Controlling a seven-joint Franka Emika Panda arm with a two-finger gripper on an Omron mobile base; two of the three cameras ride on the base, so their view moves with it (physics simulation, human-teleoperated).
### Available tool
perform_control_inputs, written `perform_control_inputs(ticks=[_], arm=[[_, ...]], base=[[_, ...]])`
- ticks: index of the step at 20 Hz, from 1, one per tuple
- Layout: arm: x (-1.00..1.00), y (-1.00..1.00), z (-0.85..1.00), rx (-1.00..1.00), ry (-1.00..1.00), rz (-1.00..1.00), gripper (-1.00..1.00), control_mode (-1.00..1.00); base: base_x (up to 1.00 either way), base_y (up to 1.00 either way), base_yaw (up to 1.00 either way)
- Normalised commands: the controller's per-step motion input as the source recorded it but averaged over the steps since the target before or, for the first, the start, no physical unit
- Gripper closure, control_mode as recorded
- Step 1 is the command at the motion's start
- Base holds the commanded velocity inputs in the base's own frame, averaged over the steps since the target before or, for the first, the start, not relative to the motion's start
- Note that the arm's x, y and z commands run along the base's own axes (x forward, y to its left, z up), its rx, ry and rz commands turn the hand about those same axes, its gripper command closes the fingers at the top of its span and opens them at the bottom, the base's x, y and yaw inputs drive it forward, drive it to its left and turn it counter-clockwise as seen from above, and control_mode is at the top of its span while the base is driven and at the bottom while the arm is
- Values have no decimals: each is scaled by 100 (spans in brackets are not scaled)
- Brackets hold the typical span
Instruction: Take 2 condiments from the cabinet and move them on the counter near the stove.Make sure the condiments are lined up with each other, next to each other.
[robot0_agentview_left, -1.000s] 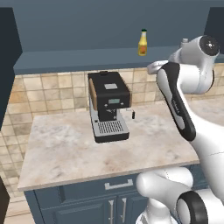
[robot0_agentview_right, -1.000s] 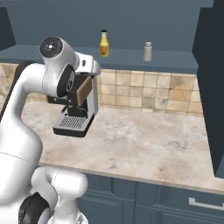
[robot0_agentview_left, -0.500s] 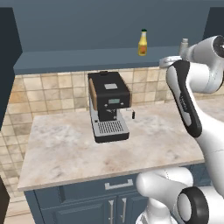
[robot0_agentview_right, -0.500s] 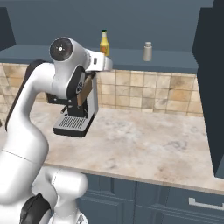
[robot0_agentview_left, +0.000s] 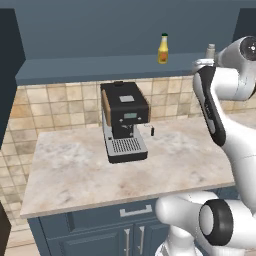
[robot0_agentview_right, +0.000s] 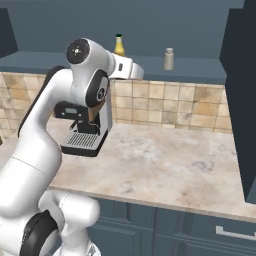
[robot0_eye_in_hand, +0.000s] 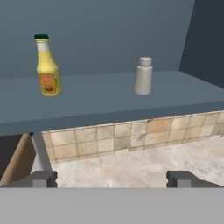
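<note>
Two condiments stand upright and apart on the dark blue cabinet shelf (robot0_eye_in_hand: 109, 103): a yellow bottle (robot0_eye_in_hand: 47, 65) (robot0_agentview_left: 163, 49) (robot0_agentview_right: 119, 45) with a green cap, and to its right a short grey-white shaker (robot0_eye_in_hand: 143, 75) (robot0_agentview_left: 211, 50) (robot0_agentview_right: 169, 59). My gripper (robot0_eye_in_hand: 112, 179) is open and empty, held out in front of the shelf a little above its edge and facing both condiments. Below lies the beige marbled counter (robot0_agentview_right: 170, 165) (robot0_agentview_left: 75, 170). The stove is out of view.
A black coffee machine (robot0_agentview_left: 124, 120) (robot0_agentview_right: 82, 127) stands on the counter under the shelf, left of my hand. Tan wall tiles (robot0_agentview_right: 200, 105) run behind the counter. A dark cabinet side panel (robot0_agentview_right: 242, 100) closes the right end. Blue cupboards (robot0_agentview_left: 125, 230) sit below.
The arm has lifted and swung its hand to the right, toward the shelf. The jaws have stayed open. Both condiments have stayed in place.
</note>
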Motion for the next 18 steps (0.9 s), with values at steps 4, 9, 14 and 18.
perform_control_inputs(ticks=[4, 9, 14, 18], arm=[[35, -40, 0, 0, 0, -14, -100, -100], [34, -26, 3, 0, 0, -5, -100, -100], [30, -24, 9, 0, 0, 0, -100, -100], [34, -26, 2, 0, 0, 0, -100, -100]], base=[[0, 0, 0], [0, 0, 0], [0, 0, 0], [0, 0, 0]])
